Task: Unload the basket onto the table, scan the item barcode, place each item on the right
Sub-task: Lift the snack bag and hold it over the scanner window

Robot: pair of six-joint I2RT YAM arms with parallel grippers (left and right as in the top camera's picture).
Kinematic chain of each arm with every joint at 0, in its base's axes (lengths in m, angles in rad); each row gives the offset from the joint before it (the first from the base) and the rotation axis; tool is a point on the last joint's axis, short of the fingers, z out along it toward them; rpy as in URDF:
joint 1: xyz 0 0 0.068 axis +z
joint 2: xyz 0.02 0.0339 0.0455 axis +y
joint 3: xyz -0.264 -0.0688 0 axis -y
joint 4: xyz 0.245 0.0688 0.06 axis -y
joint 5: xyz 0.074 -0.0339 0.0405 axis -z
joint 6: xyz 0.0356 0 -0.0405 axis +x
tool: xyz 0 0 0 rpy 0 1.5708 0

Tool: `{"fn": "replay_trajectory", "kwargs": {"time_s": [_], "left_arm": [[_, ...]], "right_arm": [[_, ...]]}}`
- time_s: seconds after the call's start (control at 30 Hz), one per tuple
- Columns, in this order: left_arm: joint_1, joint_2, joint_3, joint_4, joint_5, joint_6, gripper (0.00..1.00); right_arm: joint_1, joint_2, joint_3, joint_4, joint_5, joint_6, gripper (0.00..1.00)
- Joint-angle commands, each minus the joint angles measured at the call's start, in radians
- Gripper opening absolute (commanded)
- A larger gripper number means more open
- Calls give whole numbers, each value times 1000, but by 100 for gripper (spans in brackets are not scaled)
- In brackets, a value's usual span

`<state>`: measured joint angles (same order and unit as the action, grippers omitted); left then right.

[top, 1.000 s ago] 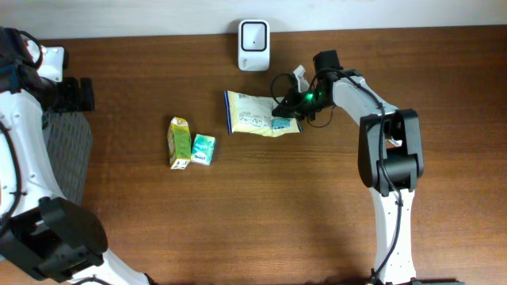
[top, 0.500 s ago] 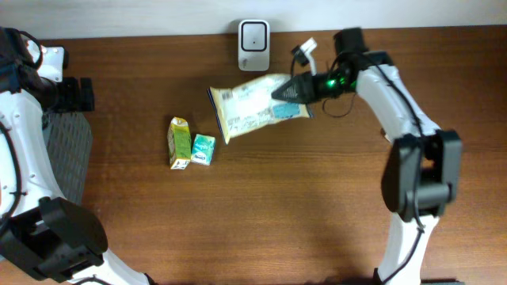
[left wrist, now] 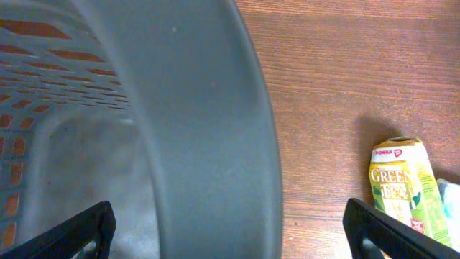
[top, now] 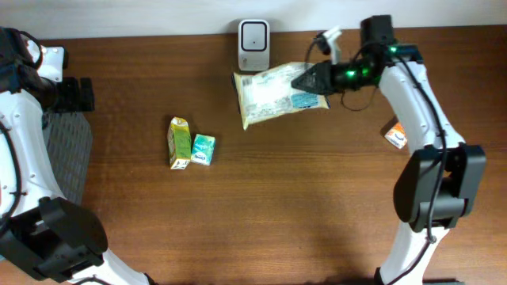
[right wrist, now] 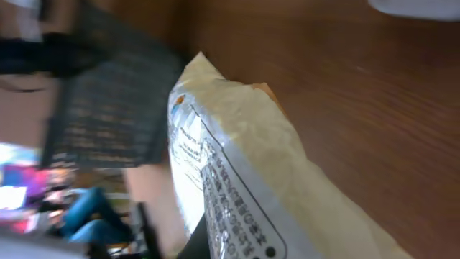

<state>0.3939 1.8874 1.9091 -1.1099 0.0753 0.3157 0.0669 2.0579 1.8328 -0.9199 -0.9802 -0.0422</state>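
Since the earlier frames, the right gripper (top: 305, 81) has carried the snack bag (top: 277, 95) away from mid-table toward the far edge, and a small orange packet (top: 396, 134) now shows beside the arm. Its jaws are clamped on the bag's right end. The bag's upper left corner lies just below the white scanner (top: 253, 35), which stands at the far edge. The left gripper (top: 79, 93) hangs over the grey basket (left wrist: 215, 144) at the left edge, jaws wide apart. Bare wood fills the table's (top: 277, 214) near half. A green tea carton (top: 180, 142) and a teal box (top: 203, 149) sit side by side, left of centre. The bag is pale and crinkled (blue panel, dense black print).
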Motion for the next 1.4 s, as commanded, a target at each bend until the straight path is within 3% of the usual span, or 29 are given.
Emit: {"fn": "replay_trajectory", "kwargs": {"time_s": [0.0, 0.07, 0.13, 0.23, 0.43, 0.57, 0.8, 1.37], "left_arm": [[2, 3, -4, -2, 8, 15, 99], [2, 3, -4, -2, 8, 15, 99], [2, 3, -4, -2, 8, 15, 99], [2, 3, -4, -2, 8, 15, 99], [2, 3, -4, -2, 8, 15, 99], [2, 3, -4, -2, 8, 15, 99], [2, 3, -4, -2, 8, 15, 99], [2, 3, -4, -2, 8, 15, 99]], "right_arm": [[122, -45, 185, -9, 541, 103, 4], [195, -44, 236, 19, 902, 56, 3], [285, -20, 236, 141, 1239, -109, 4], [367, 43, 236, 372, 1465, -452, 4], [392, 173, 236, 627, 1509, -1038, 4], [392, 245, 236, 794, 1568, -1272, 4], [398, 312, 236, 1034, 1582, -1425, 4], [443, 324, 235, 1003, 1569, -1427, 4]]}}
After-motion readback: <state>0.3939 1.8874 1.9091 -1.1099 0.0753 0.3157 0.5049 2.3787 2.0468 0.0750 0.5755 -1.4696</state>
